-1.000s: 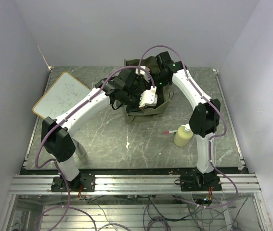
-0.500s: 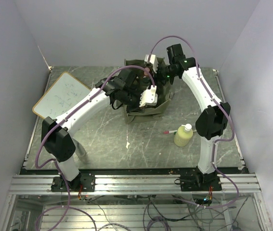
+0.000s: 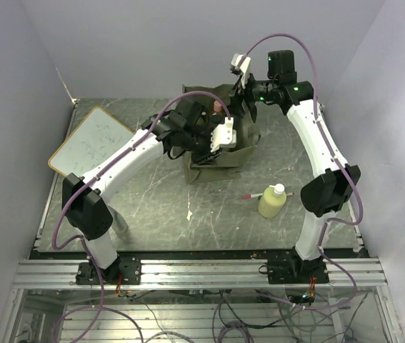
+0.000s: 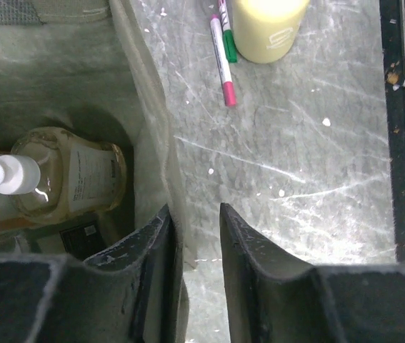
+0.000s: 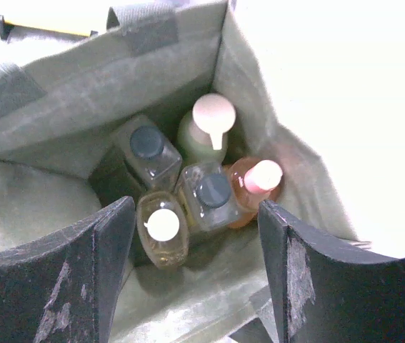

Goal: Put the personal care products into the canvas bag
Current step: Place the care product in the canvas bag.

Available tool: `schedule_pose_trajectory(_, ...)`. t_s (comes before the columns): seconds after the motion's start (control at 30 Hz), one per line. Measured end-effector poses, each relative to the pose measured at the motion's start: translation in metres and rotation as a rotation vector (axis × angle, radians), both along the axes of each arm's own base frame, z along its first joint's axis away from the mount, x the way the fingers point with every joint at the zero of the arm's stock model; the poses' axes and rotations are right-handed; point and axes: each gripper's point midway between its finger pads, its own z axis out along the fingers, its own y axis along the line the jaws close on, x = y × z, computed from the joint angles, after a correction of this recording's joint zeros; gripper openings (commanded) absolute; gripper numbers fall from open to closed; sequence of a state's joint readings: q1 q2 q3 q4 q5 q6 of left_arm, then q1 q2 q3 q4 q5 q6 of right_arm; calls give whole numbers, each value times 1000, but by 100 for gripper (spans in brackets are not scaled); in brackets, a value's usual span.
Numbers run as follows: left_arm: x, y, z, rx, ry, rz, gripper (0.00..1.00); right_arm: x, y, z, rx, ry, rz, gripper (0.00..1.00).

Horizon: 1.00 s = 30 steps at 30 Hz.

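While the right gripper hangs wide open with nothing in it, the bag sits directly beneath it, mouth spread. Five bottles stand packed together straight below its fingers: two clear ones with dark caps, a yellowish one with a white cap, a green one with a white pump top and an orange one with a pink cap. The left gripper is parted only narrowly and grips nothing. The bag's side wall runs into the gap against one finger, and bare table shows beside the other. Ahead of that gripper, outside the bag, a yellow-green bottle sits on the table just beside a pen.
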<state>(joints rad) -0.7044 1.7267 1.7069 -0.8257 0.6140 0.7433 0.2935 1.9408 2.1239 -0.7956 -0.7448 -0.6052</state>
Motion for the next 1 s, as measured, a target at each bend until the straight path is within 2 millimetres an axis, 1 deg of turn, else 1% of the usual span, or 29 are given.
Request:
schedule_pose_trajectory(0.03,0,-1,0,-3,6,8,55,-1,0,10,14,-19,-5,69)
schedule_pose_trajectory(0.1,1,-2,1,-7,12,20,62,-3,-1,25,36,-51,-16,69)
schedule_pose_trajectory(0.17,1,-2,2,-9,21,36,66,-5,-2,35,50,-73,-31,69)
schedule_pose_trajectory(0.27,1,-1,8,-15,18,67,75,-6,-6,40,65,-79,-66,69)
schedule_pose_trajectory(0.37,2,3,21,-29,-6,94,92,-7,-12,40,67,-77,-105,70)
schedule_pose_trajectory(0.5,-1,15,50,-62,-69,133,95,-9,-21,40,68,-73,-160,70)
schedule_pose_trajectory(0.6,-3,28,74,-96,-121,160,96,-12,-26,46,71,-90,-191,72)
schedule_pose_trajectory(0.67,-4,40,86,-114,-146,181,96,-14,-30,51,73,-103,-214,73)
schedule_pose_trajectory(0.73,-1,56,95,-124,-163,219,96,-15,-33,56,78,-114,-237,74)
schedule_pose_trajectory(0.77,4,69,98,-125,-171,252,96,-15,-35,59,80,-121,-251,74)
schedule_pose_trajectory(0.8,7,78,99,-124,-176,273,96,-15,-37,61,81,-126,-261,74)
schedule_pose_trajectory(0.87,15,100,100,-112,-188,322,95,-14,-39,63,84,-132,-278,74)
schedule_pose_trajectory(0.9,17,114,97,-98,-186,352,95,-14,-40,64,86,-134,-284,74)
schedule_pose_trajectory(1.0,16,151,83,-41,-171,412,94,-12,-42,63,84,-134,-301,74)
